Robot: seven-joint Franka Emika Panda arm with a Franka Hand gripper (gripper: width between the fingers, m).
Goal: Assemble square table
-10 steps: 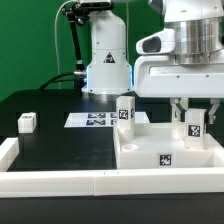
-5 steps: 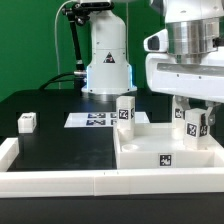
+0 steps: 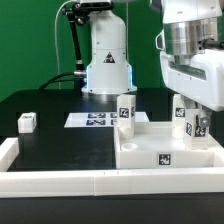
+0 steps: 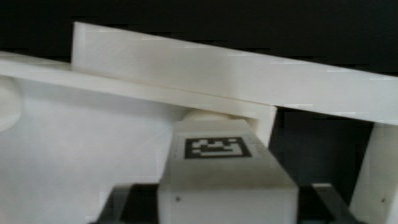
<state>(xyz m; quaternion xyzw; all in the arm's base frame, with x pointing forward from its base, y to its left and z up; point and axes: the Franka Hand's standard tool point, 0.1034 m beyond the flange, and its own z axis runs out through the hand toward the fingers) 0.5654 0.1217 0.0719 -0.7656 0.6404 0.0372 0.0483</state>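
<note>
Where it stands upright, the leg (image 3: pixel 191 122) fills the pincer (image 3: pixel 197 127).

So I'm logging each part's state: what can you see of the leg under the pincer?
The leg is a short white block, plastic by its look, with black tags on its faces. It stands upright in a corner of the top, on the exterior view's right. The pincer is closed on it; the wrist view shows the leg between the fingers, tag facing the camera.
</note>
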